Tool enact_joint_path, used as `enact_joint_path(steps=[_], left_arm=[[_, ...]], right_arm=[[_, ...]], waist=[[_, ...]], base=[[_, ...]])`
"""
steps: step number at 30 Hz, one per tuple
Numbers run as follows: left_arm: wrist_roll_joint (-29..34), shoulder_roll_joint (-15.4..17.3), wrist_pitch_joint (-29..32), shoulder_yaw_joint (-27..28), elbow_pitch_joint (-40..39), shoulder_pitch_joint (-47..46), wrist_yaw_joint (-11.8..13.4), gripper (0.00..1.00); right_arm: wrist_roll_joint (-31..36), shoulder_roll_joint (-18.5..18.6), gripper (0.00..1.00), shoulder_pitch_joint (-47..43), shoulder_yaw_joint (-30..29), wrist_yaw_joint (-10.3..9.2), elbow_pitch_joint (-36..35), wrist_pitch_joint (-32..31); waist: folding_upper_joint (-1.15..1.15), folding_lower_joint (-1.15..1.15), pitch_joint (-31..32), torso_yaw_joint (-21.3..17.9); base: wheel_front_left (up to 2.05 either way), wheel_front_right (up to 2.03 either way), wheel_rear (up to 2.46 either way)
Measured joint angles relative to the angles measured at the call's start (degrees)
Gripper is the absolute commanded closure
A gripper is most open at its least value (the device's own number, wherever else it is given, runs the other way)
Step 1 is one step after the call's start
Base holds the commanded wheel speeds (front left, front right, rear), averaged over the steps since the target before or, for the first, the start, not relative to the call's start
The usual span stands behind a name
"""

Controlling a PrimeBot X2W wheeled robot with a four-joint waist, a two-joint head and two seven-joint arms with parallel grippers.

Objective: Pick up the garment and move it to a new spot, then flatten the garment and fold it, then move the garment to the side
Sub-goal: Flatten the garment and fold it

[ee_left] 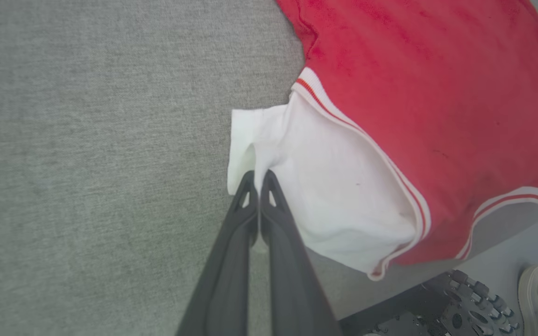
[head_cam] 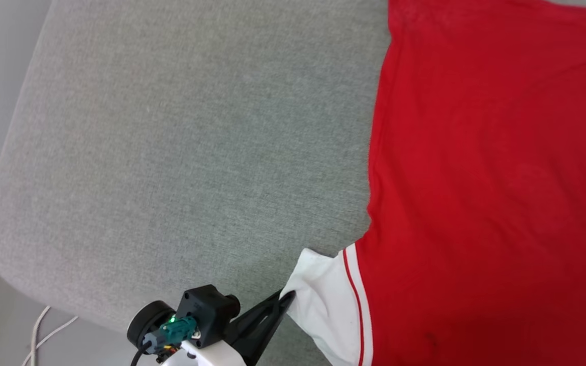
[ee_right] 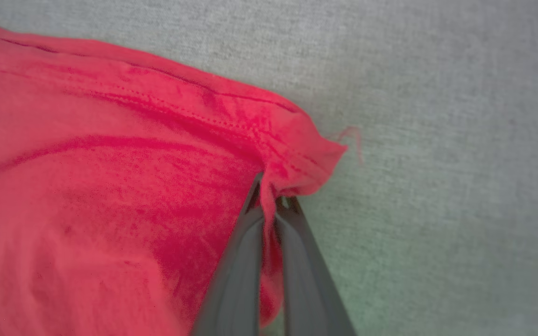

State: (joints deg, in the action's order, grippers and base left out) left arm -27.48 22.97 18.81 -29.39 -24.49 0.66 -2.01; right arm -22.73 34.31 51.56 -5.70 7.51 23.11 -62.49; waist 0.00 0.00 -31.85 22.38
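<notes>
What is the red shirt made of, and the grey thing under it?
The red shirt looks like soft, matte knit cloth, maybe cotton: it wrinkles and shows a stitched hem. The grey cushion seems covered in matte woven fabric, with a fine speckled weave and a rounded edge.

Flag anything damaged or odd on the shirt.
A loose red thread sticks out from the shirt corner pinched by the right hand; small dark marks spot the red cloth near the white sleeve.
</notes>
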Motion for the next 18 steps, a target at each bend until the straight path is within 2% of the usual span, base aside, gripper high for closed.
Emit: enact_joint_path(steps=[4,10,18], left_arm=[[-0.14,0.54,0.67,0.67,0.24,0.02,0.59,1.00],[-1.56,1.02,1.12,2.16,1.22,0.81,1.83,1.00],[-3.20,1.94,1.02,3.97,3.38,3.39,3.16,1.00]], right_arm=[[-1.21,0.15,1.00,-5.16,1.41,0.00,0.18,1.43],[-6.76,-0.09,1.00,-14.74,3.98,0.00,-1.91,3.57],[-12.23,-1.42,1.00,-27.04,6.02,0.00,-8.18,5.80]], waist=[[0.00,0.00,2.98,-2.12],[0.00,0.00,8.12,-6.07],[0.00,-0.01,14.96,-12.42]], base=[[0.00,0.00,0.00],[0.00,0.00,0.00],[0.00,0.00,0.00]])
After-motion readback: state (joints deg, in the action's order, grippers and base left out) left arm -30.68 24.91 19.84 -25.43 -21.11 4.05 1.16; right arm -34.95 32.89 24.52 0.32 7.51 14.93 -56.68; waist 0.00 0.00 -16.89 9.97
